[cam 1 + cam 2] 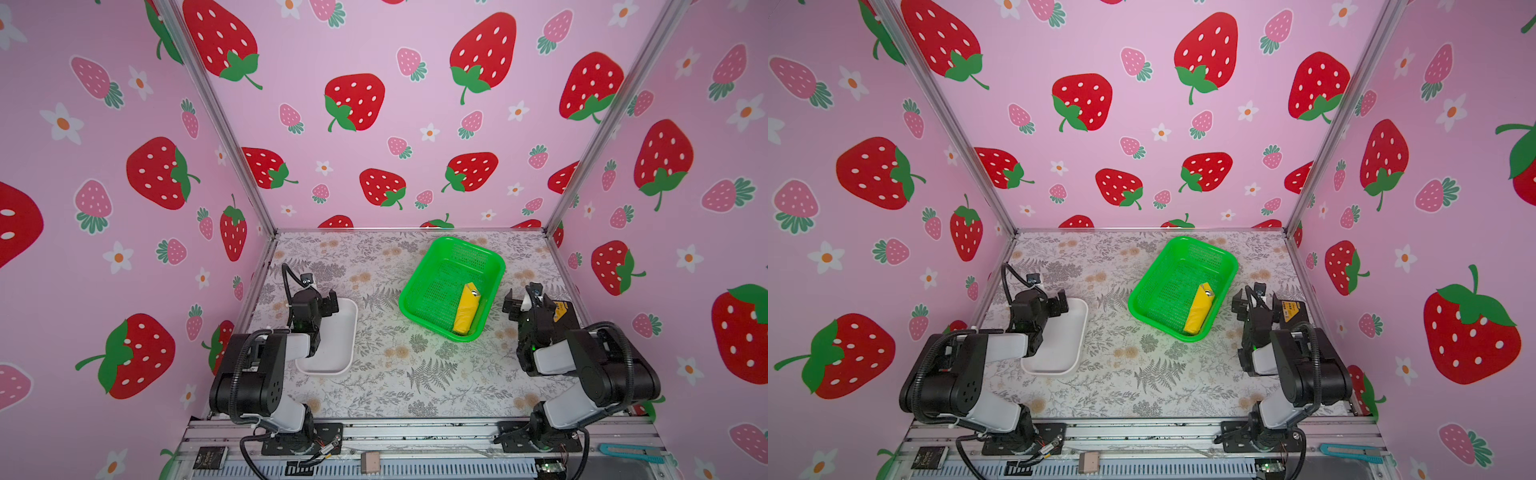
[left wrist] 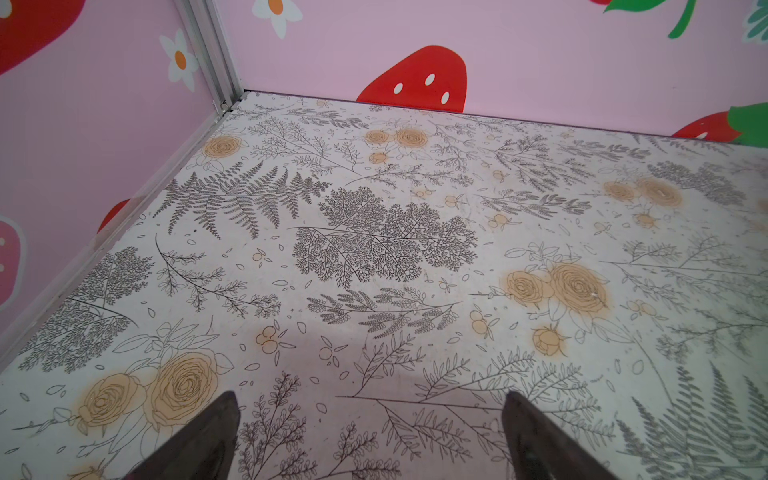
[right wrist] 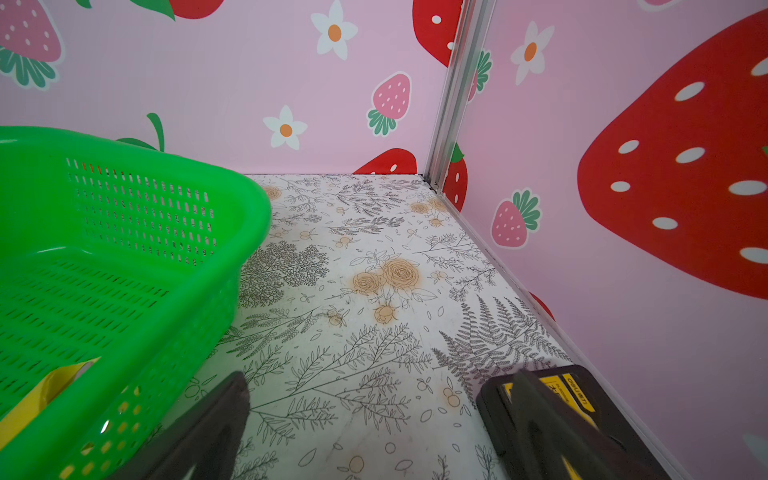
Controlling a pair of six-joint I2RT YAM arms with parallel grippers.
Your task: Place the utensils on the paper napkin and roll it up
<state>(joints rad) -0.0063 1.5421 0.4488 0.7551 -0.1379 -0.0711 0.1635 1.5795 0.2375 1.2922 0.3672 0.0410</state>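
Observation:
The paper napkin [image 1: 466,309] [image 1: 1199,309] lies rolled into a yellow bundle along the near right side of the green basket [image 1: 442,278] [image 1: 1169,282]. A small silver glint shows at the roll's far end; the utensils are otherwise hidden. In the right wrist view a yellow corner of the napkin [image 3: 45,390] shows inside the basket [image 3: 124,270]. My left gripper [image 1: 328,301] [image 1: 1059,304] [image 2: 370,399] hangs open over the far end of the white tray, with nothing in it. My right gripper [image 1: 517,305] [image 1: 1250,305] [image 3: 382,378] is open and empty, just right of the basket.
A white tray [image 1: 336,345] [image 1: 1059,345] lies under the left arm. A black and yellow box [image 1: 563,311] [image 3: 582,399] sits against the right wall beside my right gripper. Pink strawberry walls close in three sides. A blue cutter [image 1: 631,452] rests on the front rail.

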